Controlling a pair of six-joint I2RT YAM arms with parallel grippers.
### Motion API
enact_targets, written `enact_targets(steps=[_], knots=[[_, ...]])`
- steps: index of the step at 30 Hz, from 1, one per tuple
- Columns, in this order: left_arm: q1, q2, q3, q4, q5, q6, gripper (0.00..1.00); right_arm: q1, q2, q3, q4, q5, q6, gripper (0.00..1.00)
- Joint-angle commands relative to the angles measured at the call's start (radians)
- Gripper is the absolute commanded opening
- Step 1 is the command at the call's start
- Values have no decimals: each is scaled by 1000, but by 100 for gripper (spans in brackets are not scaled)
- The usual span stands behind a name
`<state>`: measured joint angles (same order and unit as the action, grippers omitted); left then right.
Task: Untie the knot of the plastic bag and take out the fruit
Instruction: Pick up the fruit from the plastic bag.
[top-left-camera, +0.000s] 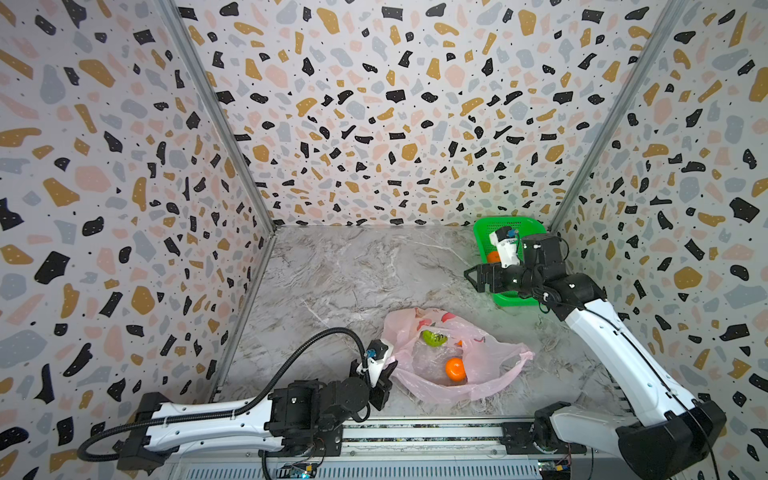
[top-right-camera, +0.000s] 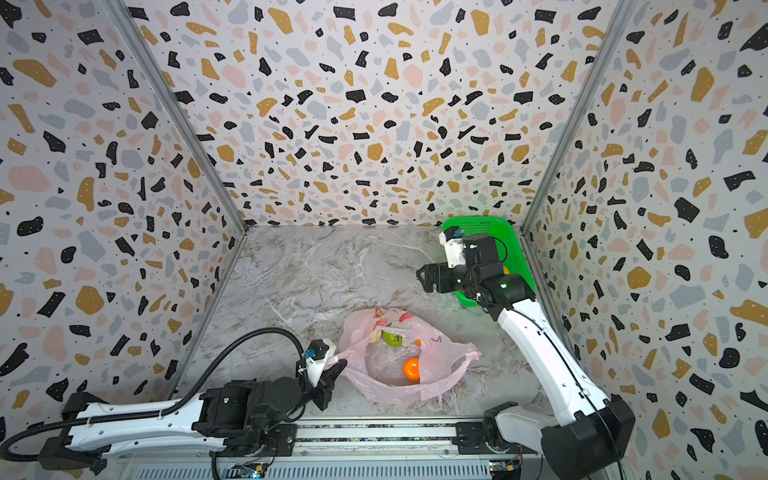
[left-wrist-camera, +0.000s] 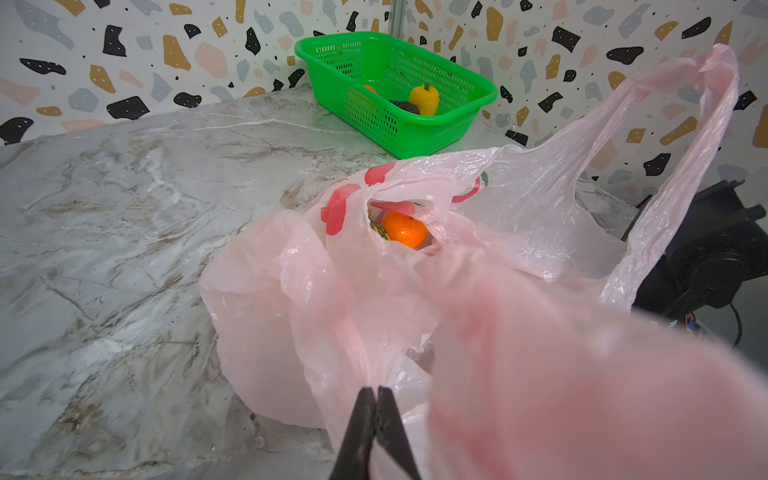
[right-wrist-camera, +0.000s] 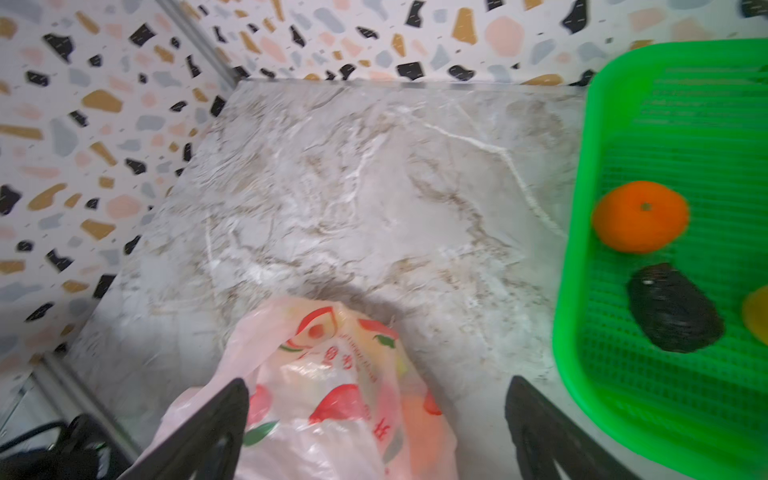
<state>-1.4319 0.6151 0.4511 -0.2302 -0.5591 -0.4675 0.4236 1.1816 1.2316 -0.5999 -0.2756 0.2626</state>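
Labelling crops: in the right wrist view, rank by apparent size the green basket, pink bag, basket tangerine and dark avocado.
Largest first:
green basket, cut off by the frame
plastic bag, also cut off
tangerine and avocado look about alike; no ranking between them

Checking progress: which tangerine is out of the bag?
The tangerine in the green basket, beside the dark avocado; another tangerine sits inside the open pink bag.

enclosed lab booth, terrazzo-print walls (top-left-camera: 374, 104)
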Motion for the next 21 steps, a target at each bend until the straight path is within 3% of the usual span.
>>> enact_targets(steps=[1, 12, 21], knots=[[-4, -6, -2, 29, -7, -2, 0, 106, -49, -35, -113, -1, 74, 96], [-4, 27, 4, 45, 14, 12, 0, 500, -39, -108, -163, 132, 227, 93], [-4, 22, 1, 48, 20, 16, 0, 620, 10, -205, -152, 221, 308, 87]])
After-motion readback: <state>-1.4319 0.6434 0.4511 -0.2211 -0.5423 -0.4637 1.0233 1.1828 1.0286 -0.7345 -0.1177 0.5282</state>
